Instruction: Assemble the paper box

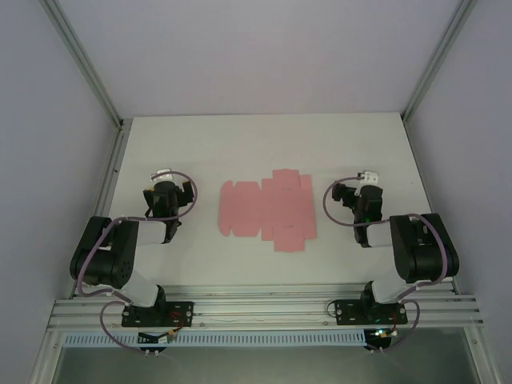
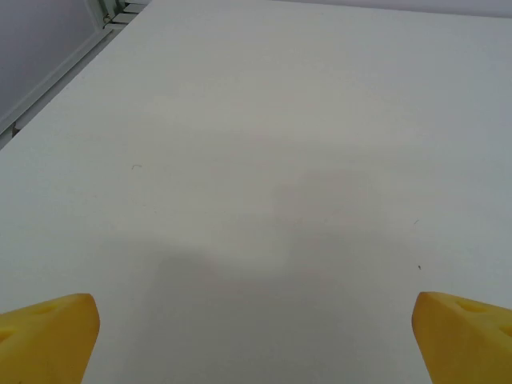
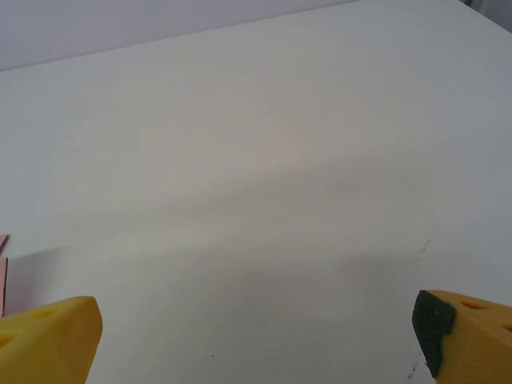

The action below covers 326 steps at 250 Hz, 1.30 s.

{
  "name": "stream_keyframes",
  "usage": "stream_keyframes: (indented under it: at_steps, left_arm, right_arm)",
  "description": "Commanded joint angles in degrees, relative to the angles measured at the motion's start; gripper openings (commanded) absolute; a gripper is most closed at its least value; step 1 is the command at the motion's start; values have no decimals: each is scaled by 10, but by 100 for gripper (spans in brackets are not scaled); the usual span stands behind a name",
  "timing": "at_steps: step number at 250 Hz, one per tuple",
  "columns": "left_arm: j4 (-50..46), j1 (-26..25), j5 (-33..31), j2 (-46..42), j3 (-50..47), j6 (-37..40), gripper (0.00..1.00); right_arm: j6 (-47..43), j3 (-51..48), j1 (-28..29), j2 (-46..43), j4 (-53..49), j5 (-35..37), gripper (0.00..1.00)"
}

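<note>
The paper box [image 1: 268,210] lies flat as a wide pink cut-out sheet with creases and tabs in the middle of the white table [image 1: 256,144]. My left gripper [image 1: 166,192] rests to the sheet's left, apart from it. In the left wrist view its yellow fingertips [image 2: 48,332] stand far apart over bare table, so the left gripper [image 2: 256,336] is open and empty. My right gripper [image 1: 358,196] sits to the sheet's right. The right gripper [image 3: 256,336] is open too, with yellow fingertips [image 3: 52,336] wide apart, and a sliver of the pink sheet [image 3: 3,272] shows at the left edge.
Aluminium frame posts [image 1: 88,72] and pale walls enclose the table on the left, right and back. The arm bases [image 1: 156,308] are bolted to a rail at the near edge. Bare table lies behind the sheet.
</note>
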Motion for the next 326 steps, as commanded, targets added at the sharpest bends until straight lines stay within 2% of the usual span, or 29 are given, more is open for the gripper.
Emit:
stream_keyframes:
  at_steps: [1,22,39,155,177,201,221,239,252,278,305,326]
  left_arm:
    - [23,6,7,3,-1,5,100]
    - [23,6,7,3,-1,5,100]
    - [22,5,7,3,-1,4,100]
    - [11,6,11,0,6,7,100]
    - [-84,5,6,-27,47,7,100]
    - [-210,6,1,-83,90,-36,100]
    - [-280,5,72,-128,108,-71,100]
    - [-307,5,122,-148,112,-112,100]
    - [-329,5,140,-149,118,-152,100]
    - [-385,1,203,-139,141,-171,100]
    - [-436,-2,248,-131,166,-192,100]
    - [-447,-7,289,-133,171,-194,100]
  right_arm:
    - [5,5,-2,-3,26,-7,100]
    - [7,8,-3,-2,20,-6,100]
    - [14,10,-16,-5,10,-33,100]
    - [4,11,-17,-16,4,-48,100]
    - [-10,40,-9,-70,-96,-52,100]
    - [-5,119,32,-144,-317,-30,100]
    - [58,207,74,-165,-505,-40,96]
    - [113,259,110,-156,-610,-69,92]
    - [135,278,142,-146,-643,-90,89]
    - [167,293,192,-124,-649,-145,86]
    - [197,305,205,-77,-644,-237,78]
    - [194,315,212,-30,-643,-270,72]
